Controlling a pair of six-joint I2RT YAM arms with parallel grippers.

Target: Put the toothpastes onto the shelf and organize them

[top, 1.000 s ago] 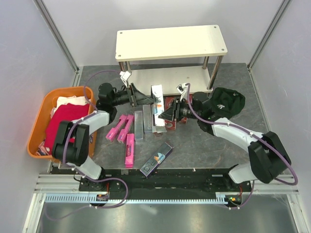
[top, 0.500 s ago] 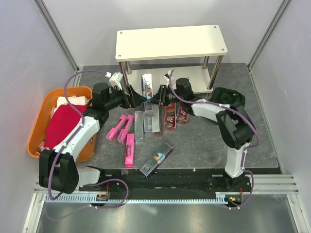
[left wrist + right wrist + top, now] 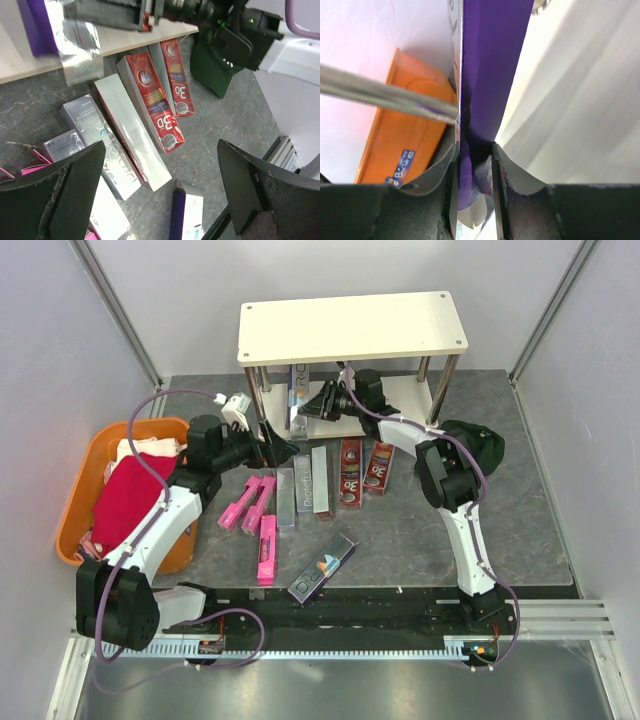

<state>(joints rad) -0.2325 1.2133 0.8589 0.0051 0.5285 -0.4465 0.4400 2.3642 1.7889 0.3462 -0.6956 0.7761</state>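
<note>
The left arm (image 3: 160, 520) and right arm (image 3: 455, 490) are wearing white shells between black joints. Purple cables (image 3: 175, 392) are looping back from each end effector. The left end effector (image 3: 275, 445) is showing broad, matte black wedge fingers (image 3: 55, 200). The right end effector (image 3: 318, 405) is showing the same black fingers (image 3: 512, 175). A white block (image 3: 238, 405) is sitting just behind each one. A green light (image 3: 218, 22) is glowing on the black housing behind the right one.
</note>
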